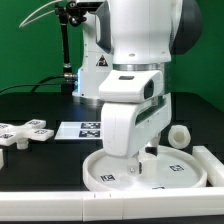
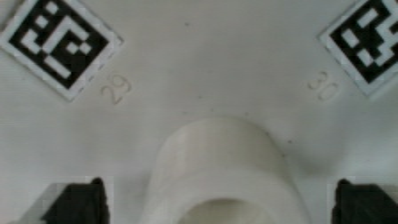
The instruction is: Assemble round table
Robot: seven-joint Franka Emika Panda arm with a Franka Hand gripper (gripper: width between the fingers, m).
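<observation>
Hovering over disc (image 1: pixel 185 172) with claw (image 2: pixel 222 203) open and empty, straddling white cylinder (image 2: pixel 222 160) there without touching it, well apart from cross foot (image 1: pixel 25 130) on desk (image 1: pixel 40 165).

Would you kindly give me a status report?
End effector open, low over round disc. Fingers flank upright white post on it, no contact. Cross foot lies aside. Nothing blocking.

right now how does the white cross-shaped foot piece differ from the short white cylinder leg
The white cross-shaped plastic foot piece is flat, tags showing, at the exterior view's left; the short white cylindrical plastic leg is stubby, no tag visible, at its right. Both lie loose on the black table.
</observation>
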